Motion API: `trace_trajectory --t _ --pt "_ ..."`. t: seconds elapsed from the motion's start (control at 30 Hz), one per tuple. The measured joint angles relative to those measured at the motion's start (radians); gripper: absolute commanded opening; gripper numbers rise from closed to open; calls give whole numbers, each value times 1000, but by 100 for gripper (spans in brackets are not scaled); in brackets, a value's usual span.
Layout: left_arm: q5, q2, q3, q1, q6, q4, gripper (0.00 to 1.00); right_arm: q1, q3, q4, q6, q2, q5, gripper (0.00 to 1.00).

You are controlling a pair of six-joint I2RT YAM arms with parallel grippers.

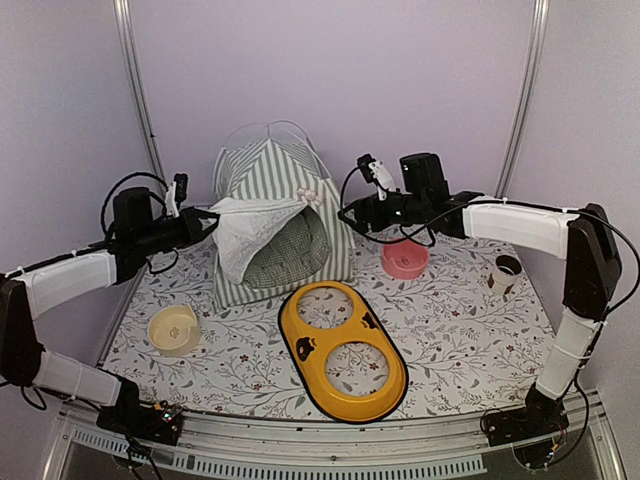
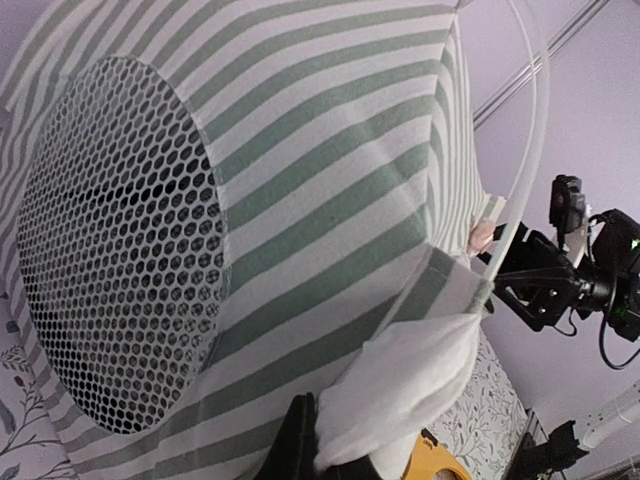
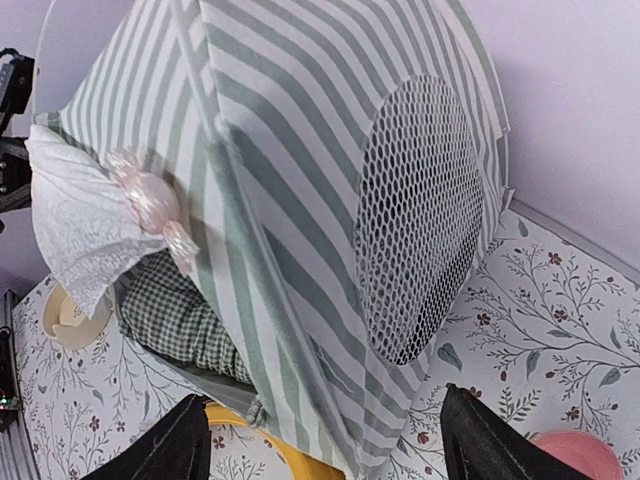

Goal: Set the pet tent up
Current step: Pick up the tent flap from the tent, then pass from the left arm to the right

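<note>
Floral tabletop [image 1: 450, 320]; left arm [image 1: 70, 280] level toward tent [image 1: 270, 170]

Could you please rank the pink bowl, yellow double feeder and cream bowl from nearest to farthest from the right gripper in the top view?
From the right gripper:
1. pink bowl, just beside it on the right.
2. yellow double feeder, centre front.
3. cream bowl, far front left.

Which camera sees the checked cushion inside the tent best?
The top external view: it looks straight into the tent at the cushion. The right wrist sees only part, behind the tent wall. The left wrist sees none.
</note>
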Motion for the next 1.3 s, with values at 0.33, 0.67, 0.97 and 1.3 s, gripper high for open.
trace_trajectory --t 0.33,0.67,0.97,1.3 --pt "2 10 -32 -50 -89 74 5 175 -26 135 98 -63 28 87" --pt "-8 39 -37 -114 -138 124 5 267 -25 342 279 165 -15 93" --pt "-26 30 -45 -115 -141 124 5 272 111 469 446 331 -22 93" --pt "-35 -9 -45 -115 -115 63 6 302 240 544 533 397 -53 50"
